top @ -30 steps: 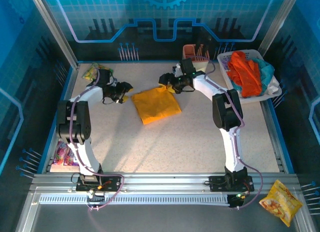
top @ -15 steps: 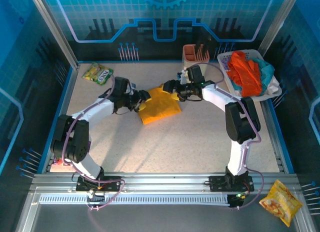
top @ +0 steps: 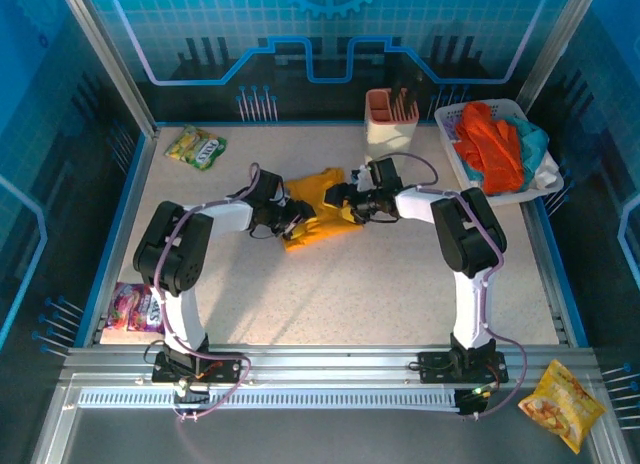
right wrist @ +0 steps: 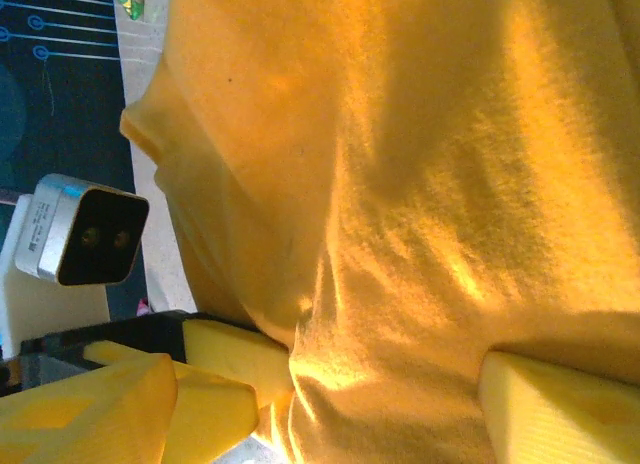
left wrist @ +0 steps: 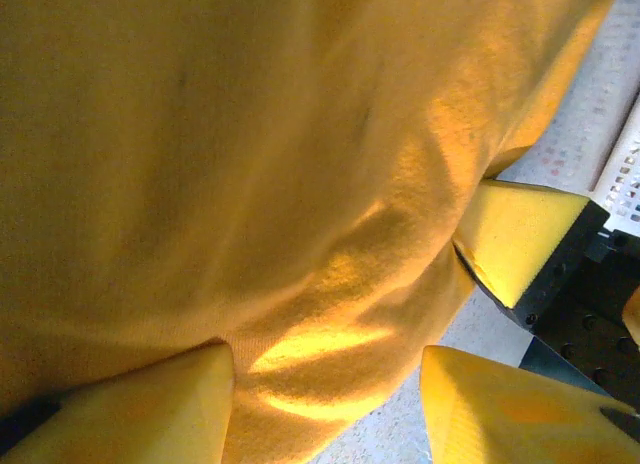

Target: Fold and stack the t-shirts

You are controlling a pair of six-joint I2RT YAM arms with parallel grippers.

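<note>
the mustard-yellow t-shirt (top: 312, 189) is plain soft cloth, crumpled rather than flat, with rounded folds and bright sunlit patches on its knit in the wrist views. it lies on the speckled table (top: 330, 294) a little far of centre, squeezed between the two grippers. its long axis runs on a diagonal from a near-left corner to a flap at the far right. the left gripper (top: 292, 219) meets its left edge, fingers (left wrist: 140, 409) apart, a fold of hem lying in the gap and one pad clear of the cloth. the right gripper (top: 345, 202) reaches in from the right, fingers (right wrist: 560, 404) spread wide with cloth between, not clamped. orange-red, teal and whitish t-shirts (top: 495, 144) sit heaped in the white basket (top: 447, 114) at far right.
</note>
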